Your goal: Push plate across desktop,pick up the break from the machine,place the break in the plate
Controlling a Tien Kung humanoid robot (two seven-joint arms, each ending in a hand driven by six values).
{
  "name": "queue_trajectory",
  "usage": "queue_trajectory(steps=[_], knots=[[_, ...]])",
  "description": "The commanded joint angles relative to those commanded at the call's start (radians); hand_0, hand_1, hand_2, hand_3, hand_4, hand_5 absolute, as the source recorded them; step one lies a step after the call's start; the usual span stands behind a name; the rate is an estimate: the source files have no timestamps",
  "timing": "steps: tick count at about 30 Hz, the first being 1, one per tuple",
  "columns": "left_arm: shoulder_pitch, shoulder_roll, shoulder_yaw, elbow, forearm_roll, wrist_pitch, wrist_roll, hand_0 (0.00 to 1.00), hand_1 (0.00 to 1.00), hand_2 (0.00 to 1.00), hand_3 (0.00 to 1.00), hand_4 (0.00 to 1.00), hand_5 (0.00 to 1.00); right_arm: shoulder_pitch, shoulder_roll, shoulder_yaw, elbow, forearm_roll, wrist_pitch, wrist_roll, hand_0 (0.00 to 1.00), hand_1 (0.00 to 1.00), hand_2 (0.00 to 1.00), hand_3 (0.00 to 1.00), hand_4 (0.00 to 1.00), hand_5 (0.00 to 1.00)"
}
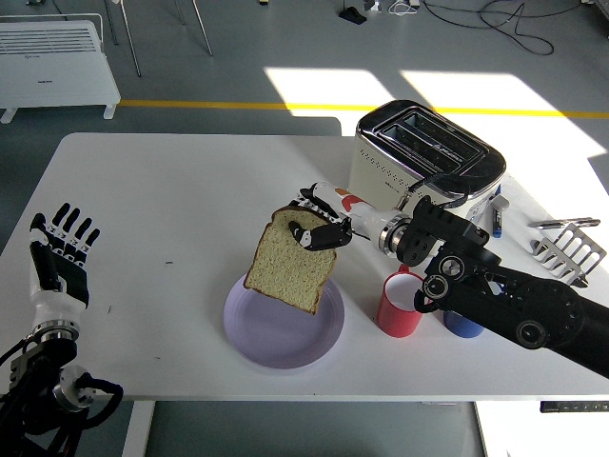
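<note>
The bread (pixel 288 270) hangs in the air just above the plate (pixel 283 335), tilted, its lower corner over the plate's middle, so it looks ready to be laid down there. The right hand (pixel 322 228) pinches the slice at its top edge, fingers closed on the crust. The toaster (pixel 424 159) stands behind with its slots empty. The left hand (pixel 59 257) rests at the bench's (pixel 171 209) left edge, fingers spread, holding nothing.
</note>
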Motion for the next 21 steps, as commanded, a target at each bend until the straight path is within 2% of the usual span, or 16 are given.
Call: queue_trajectory(steps=[5,12,21], knots=[[0.002,0.000,0.000,0.004,-0.001,0.001,0.001,0.768,0.816,0.870,0.807,0.591,0.998,-0.043,0.019,0.004,-0.029,0.073,-0.028,0.055,0.310,0.343,0.386,0.438,0.305,0.105],[0.000,0.000,-0.003,0.004,-0.002,0.002,0.000,0.769,0.816,0.870,0.807,0.591,0.998,-0.080,0.019,-0.020,-0.046,0.121,-0.039,0.116,0.313,0.346,0.388,0.438,0.311,0.108],[0.002,0.000,-0.003,0.005,-0.002,0.003,-0.001,0.768,0.817,0.870,0.806,0.590,0.998,-0.078,0.025,-0.092,-0.082,0.142,-0.031,0.166,0.333,0.375,0.414,0.450,0.318,0.131]])
